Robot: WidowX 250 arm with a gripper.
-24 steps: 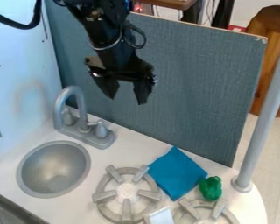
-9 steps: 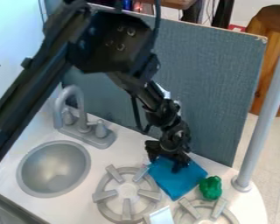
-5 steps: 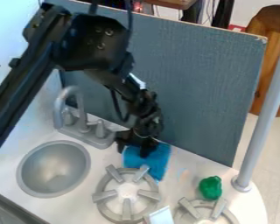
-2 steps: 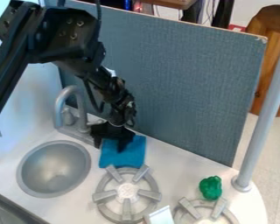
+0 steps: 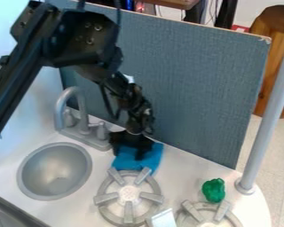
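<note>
The cloth (image 5: pixel 151 157) lies on the surface (image 5: pixel 183 170) against the burner (image 5: pixel 116 176), under the gripper (image 5: pixel 128 154), which looks closed — its jaws down on the cloth, seemingly pinching it. With seemingly only a pinch to hold it, the cloth could slip free or bunch if its edge snags a burner prong, and the faucet handle (image 5: pixel 102 131) just beside could get knocked.
</note>
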